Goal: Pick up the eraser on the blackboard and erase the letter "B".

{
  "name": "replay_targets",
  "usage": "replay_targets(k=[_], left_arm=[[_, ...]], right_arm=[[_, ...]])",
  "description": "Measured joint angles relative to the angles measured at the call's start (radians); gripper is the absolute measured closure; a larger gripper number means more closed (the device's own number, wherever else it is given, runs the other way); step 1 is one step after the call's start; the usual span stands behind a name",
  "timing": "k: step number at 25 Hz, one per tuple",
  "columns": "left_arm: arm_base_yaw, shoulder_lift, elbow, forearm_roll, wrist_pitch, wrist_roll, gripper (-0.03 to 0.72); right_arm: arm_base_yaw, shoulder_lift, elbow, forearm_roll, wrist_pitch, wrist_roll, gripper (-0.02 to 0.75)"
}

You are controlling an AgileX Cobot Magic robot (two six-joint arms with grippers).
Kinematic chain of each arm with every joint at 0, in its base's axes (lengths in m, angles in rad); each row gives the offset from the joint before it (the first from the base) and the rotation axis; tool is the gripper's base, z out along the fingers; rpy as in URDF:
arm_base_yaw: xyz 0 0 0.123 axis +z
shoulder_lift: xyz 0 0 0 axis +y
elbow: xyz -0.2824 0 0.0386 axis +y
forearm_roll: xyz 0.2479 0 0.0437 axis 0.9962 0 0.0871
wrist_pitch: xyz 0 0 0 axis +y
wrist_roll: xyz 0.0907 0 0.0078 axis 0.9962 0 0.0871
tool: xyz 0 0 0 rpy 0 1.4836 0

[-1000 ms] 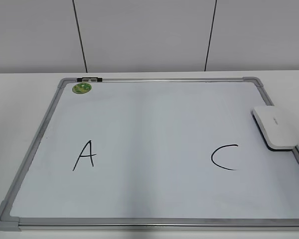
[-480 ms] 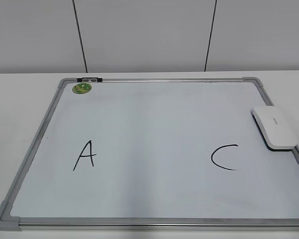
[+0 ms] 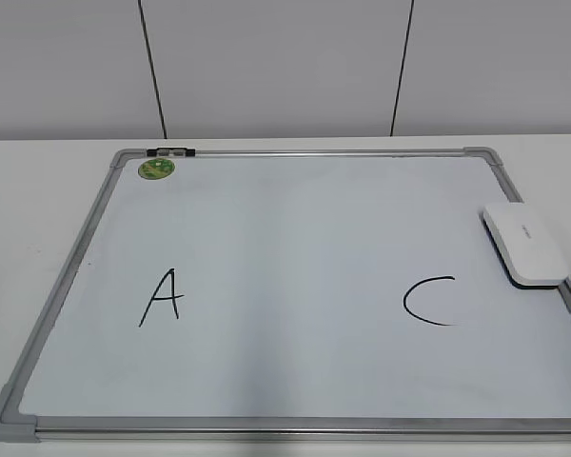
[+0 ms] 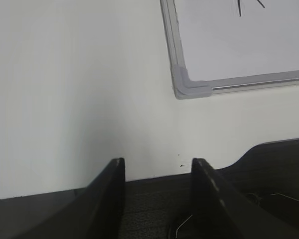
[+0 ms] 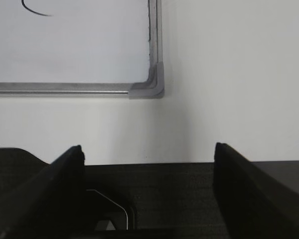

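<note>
You have the large white dry-erase blackboard [image 3: 295,276] with its silver-grey frame lying flat on the white desk [image 3: 38,181]. The white rounded-rectangular plastic eraser [image 3: 524,244] rests on the board's right side, touching or overlapping the right frame rail, just above and to the right of the black handwritten "C" [image 3: 428,300]. A black handwritten "A" [image 3: 162,297] sits on the left half, and a round green sticker [image 3: 157,169] marks the far left corner. Between the "A" and the "C" you see only bare white surface; no letter "B" shows in any view.

Your left hand [image 4: 157,172] hangs over the bare desk off the board's near left grey corner [image 4: 188,87], its two dark fingers a narrow gap apart, holding nothing. Your right hand [image 5: 148,154] hangs over the desk off the near right corner [image 5: 150,84], fingers spread wide, also holding nothing. Neither hand appears in the exterior view, and both are well apart from the eraser.
</note>
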Motion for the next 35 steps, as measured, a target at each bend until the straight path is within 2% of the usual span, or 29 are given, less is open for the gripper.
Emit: replay_targets(k=[5,13,35], left_arm=[[0.000,0.000,0.013,0.020,-0.043,-0.025,0.355],[0.000,0.000,0.054,0.033,-0.154,-0.027,0.355],[0.000,0.000,0.054,0.036,-0.163,-0.028,0.362]], right_arm=[[0.000,0.000,0.057,0.000,-0.008,0.000,0.145],[0.000,0.000,0.101,0.005,-0.108,0.005,0.146],[0.000,0.000,0.101,0.005,-0.119,0.007,0.146]])
